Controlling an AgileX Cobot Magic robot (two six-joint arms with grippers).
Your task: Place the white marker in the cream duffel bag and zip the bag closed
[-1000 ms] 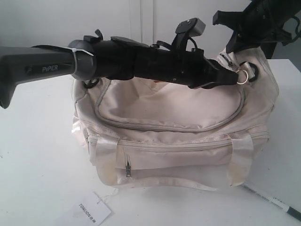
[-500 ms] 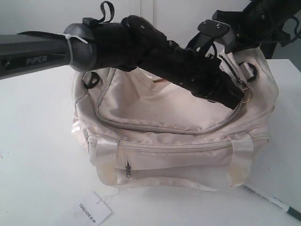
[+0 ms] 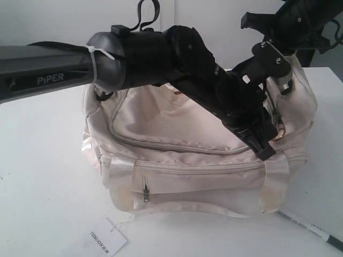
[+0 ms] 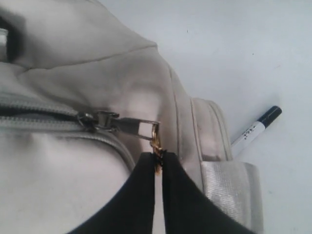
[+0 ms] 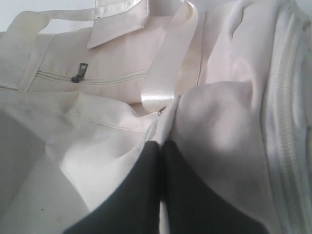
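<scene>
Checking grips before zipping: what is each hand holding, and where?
Left hand pinches the zipper's gold ring pull; right hand pinches a fabric fold of the cream duffel bag.

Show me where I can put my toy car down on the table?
Biggest bare patch: the table left of the cream duffel bag, past the paper tag. A smaller strip runs along the front, between tag and white marker. Crowded: the bag's right end, where the left gripper pinches the zipper's ring pull and the right gripper pinches fabric.
</scene>
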